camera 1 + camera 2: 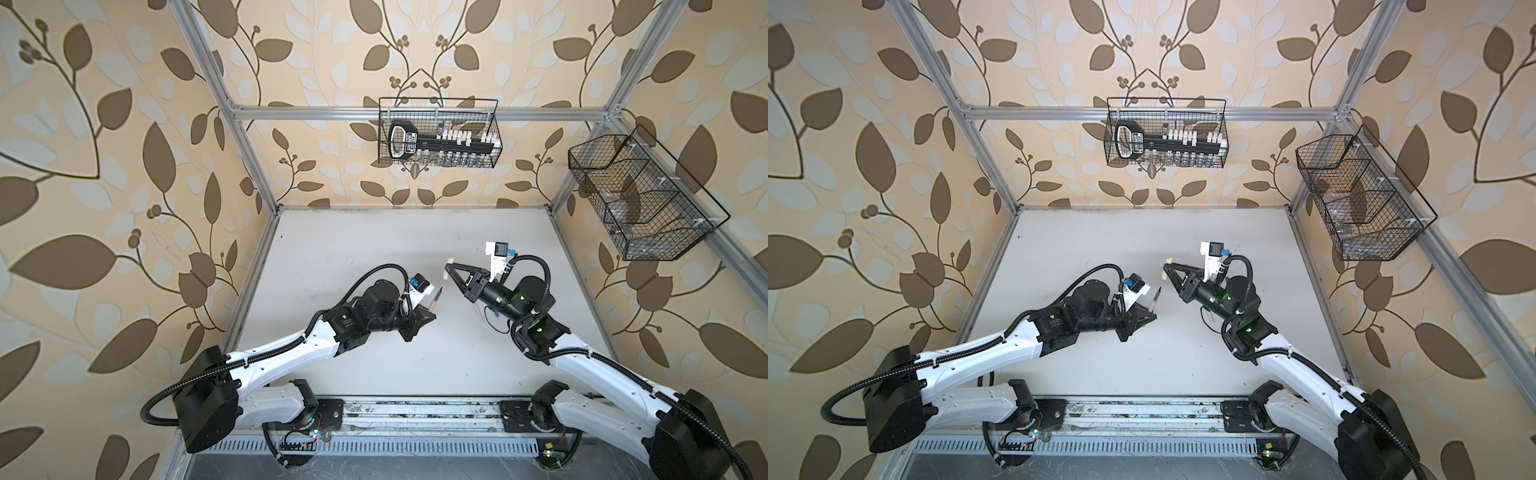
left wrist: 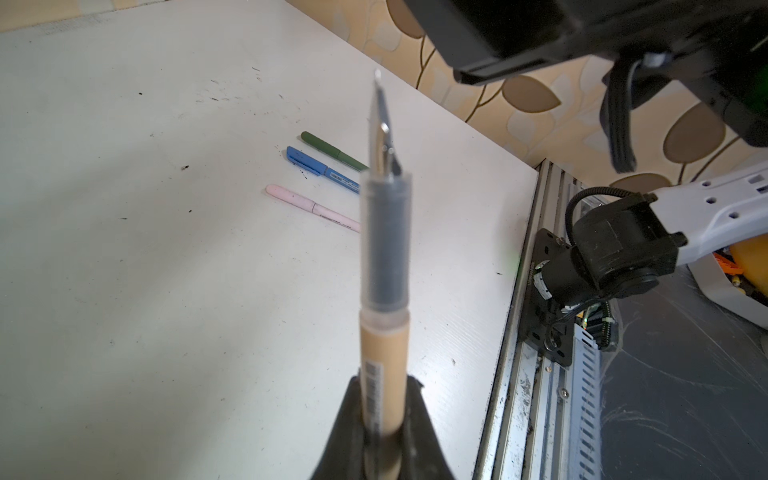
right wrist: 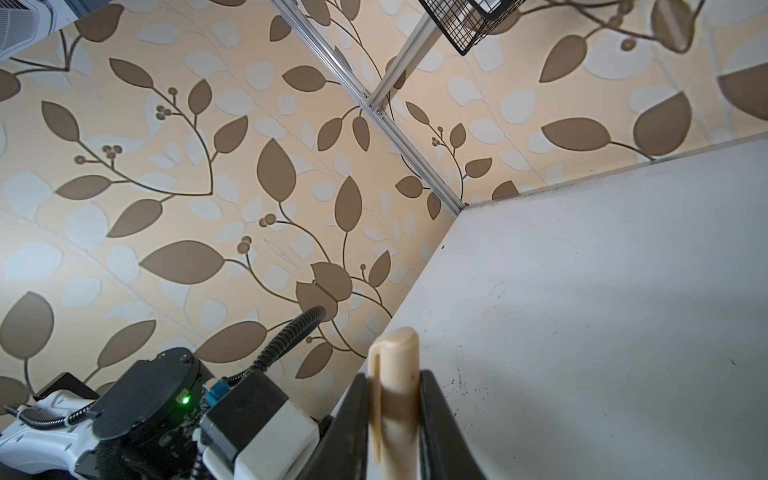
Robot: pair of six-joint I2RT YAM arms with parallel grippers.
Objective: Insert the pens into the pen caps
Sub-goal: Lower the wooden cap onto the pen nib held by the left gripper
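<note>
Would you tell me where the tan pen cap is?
In both top views the tan pen cap is just right of centre, clamped in the right gripper above the table, opposite the left gripper's tan pen.

Beige wallpaper (image 1: 124, 124) patterned with brown leaves is covering every wall. A silver aluminium frame (image 1: 311, 113) is crossing the upper middle, carrying a black wire basket (image 1: 453, 161); a second basket (image 1: 648, 208) is hanging at the right. Soft light is falling on the scuffed white surface (image 1: 374, 257) below.
</note>
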